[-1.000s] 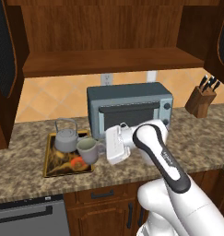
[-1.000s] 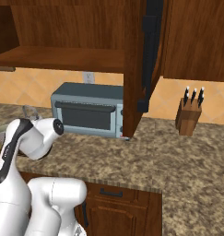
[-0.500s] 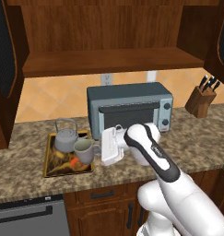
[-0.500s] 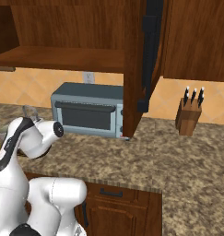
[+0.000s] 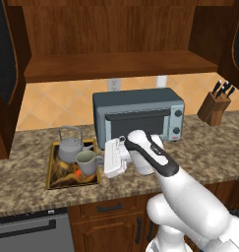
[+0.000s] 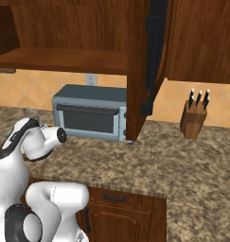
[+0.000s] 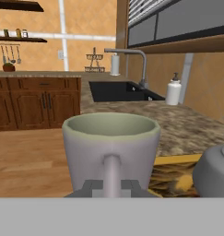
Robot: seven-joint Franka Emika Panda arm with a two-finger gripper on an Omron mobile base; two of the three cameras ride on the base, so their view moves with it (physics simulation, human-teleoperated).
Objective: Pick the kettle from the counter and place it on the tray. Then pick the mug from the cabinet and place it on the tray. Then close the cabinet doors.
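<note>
**Mug held above the tray, kettle on it**

The mug (image 5: 87, 161) is held above the tray (image 5: 55, 180) just in front of the kettle (image 5: 70, 147), on the table (image 5: 22, 194) left of the toaster oven (image 5: 138, 118). The tool (image 5: 102, 161) sits right at the mug's handle; its fingers grip it. The cabinet doors (image 6: 153, 56) stand open.

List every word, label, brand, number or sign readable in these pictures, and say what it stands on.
None can be read.
The toaster oven has round knobs at its right side, with no legible markings.
The tray carries a yellow and orange painted picture, no lettering.
The mug, the kettle and the knife block are plain.
</note>
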